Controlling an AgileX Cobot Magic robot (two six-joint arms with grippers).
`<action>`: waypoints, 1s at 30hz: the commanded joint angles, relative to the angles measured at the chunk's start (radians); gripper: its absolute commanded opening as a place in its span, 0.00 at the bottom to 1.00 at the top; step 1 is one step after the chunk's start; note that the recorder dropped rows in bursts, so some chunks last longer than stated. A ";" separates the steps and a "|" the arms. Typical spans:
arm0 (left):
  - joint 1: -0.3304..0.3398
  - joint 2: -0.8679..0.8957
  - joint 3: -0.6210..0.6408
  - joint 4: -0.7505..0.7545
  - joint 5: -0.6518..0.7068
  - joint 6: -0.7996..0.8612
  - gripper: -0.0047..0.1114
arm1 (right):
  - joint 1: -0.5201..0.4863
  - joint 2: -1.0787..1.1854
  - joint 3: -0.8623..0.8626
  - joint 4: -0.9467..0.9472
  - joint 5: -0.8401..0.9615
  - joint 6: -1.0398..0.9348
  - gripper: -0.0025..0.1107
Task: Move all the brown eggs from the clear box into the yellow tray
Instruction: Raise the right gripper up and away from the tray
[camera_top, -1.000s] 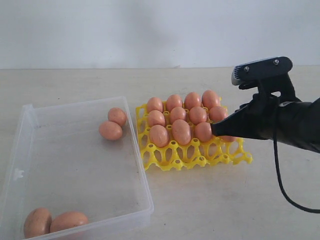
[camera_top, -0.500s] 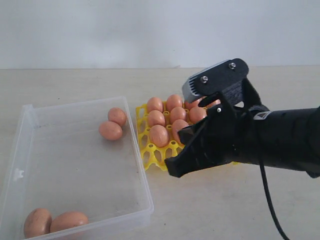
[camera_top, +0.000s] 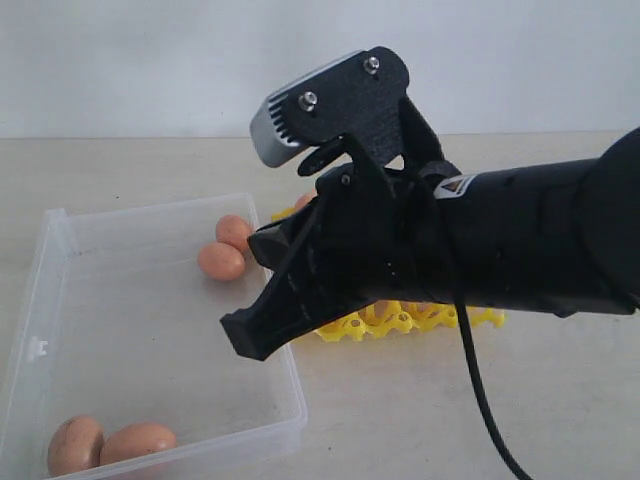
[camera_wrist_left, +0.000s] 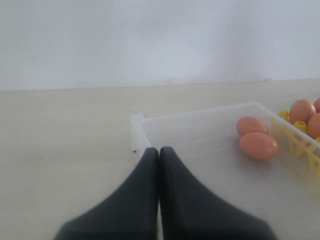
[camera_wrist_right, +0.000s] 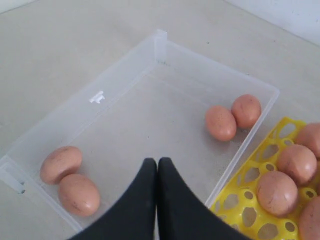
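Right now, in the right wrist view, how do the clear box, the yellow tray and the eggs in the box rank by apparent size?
1. clear box, largest.
2. yellow tray, though the picture's edge cuts it off.
3. eggs, smallest; the nearer pair looks slightly bigger, probably only from nearness.

Smooth plastic clear box (camera_wrist_right: 150, 115), glossy plastic yellow tray (camera_top: 400, 318), matt brown eggs (camera_wrist_right: 220, 122)

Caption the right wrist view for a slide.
Shut right pincer above the clear plastic box holding four speckled brown eggs, beside the partly filled yellow lattice egg tray.
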 joint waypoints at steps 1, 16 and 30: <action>-0.004 -0.003 -0.003 -0.005 -0.001 0.001 0.00 | 0.005 -0.012 -0.005 -0.016 0.032 0.000 0.02; -0.004 -0.003 -0.003 -0.005 -0.001 0.001 0.00 | 0.005 -0.012 -0.005 -0.048 0.005 0.071 0.02; -0.004 -0.003 -0.003 -0.005 -0.001 0.001 0.00 | 0.005 0.006 -0.008 -0.144 -0.012 0.084 0.02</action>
